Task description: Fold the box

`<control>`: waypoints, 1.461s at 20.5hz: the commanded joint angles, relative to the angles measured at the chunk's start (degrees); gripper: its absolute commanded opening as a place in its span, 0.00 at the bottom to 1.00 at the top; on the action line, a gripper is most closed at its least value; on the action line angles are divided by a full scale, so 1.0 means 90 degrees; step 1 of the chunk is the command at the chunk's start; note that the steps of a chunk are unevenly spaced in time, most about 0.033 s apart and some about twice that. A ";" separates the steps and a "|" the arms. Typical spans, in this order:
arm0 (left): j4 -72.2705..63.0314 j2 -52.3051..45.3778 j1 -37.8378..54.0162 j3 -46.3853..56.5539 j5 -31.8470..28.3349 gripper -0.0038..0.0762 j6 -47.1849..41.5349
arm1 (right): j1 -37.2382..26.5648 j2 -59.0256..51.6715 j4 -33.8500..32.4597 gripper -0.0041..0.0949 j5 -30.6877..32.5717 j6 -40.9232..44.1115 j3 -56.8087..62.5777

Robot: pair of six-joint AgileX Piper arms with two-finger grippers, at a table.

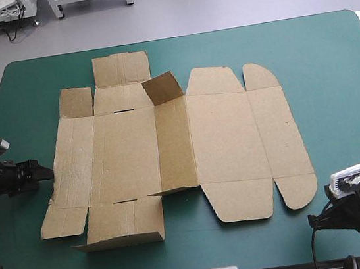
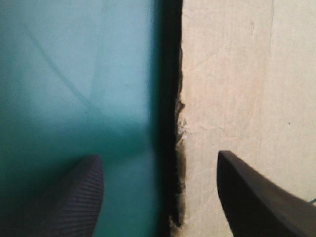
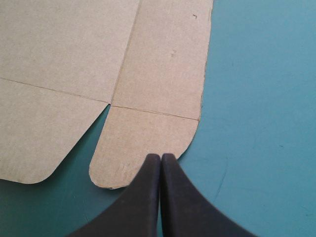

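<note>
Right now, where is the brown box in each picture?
High view: the box lies flat on the middle of the teal-green cover, one small far flap raised.
Left wrist view: the box shows its ragged edge between the open fingers of the left gripper, one finger over the board.
Right wrist view: the box has a rounded corner flap just ahead of the shut fingers of the right gripper.
Shared landmark: the box's edge against the teal-green cover.
</note>
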 commanded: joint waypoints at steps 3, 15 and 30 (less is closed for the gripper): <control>-0.0552 -0.0275 -0.0028 0.0267 0.0632 0.63 0.0244 | -0.0017 0.0060 0.0115 0.03 -0.0289 0.0001 -0.0137; -0.0590 0.0291 -0.1180 0.1423 0.0632 0.48 0.0593 | -0.0017 0.0060 0.0115 0.03 -0.0278 0.0001 -0.0137; 0.1316 -0.0813 -0.3587 -0.2122 0.0620 0.03 -0.0237 | -0.0017 0.0060 0.0115 0.03 -0.0206 -0.0027 -0.0137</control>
